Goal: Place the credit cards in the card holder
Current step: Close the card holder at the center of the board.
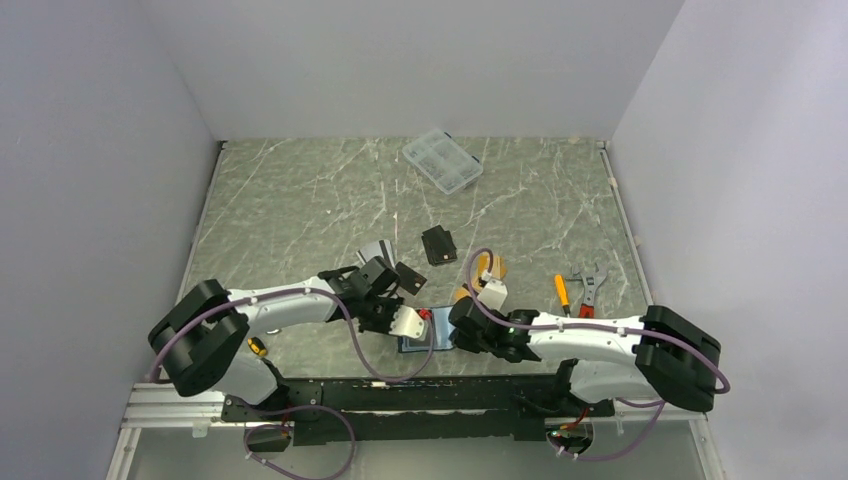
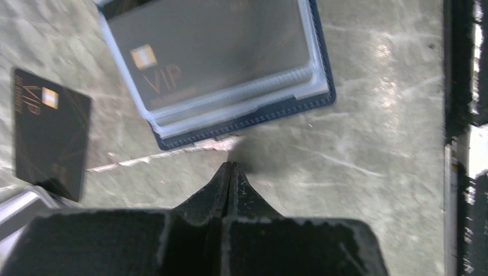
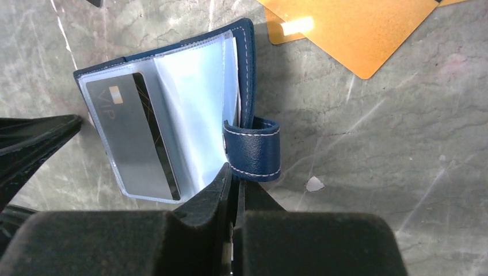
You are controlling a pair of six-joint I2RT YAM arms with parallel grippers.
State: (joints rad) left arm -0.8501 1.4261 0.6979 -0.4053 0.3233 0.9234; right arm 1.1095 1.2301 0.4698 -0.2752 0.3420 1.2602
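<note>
The left gripper (image 2: pixel 230 168) is clenched empty, the right gripper (image 3: pixel 232 173) clenched at the holder's (image 3: pixel 193 92) edge. Were the holder dragged, its card (image 3: pixel 132 135) could be dislodged.

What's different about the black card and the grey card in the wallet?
Colour: the black card is dark, the grey card paler. Place: the black card lies bare on the table, the grey card sits under a clear sleeve in the wallet. Both say VIP and have a gold chip.
</note>
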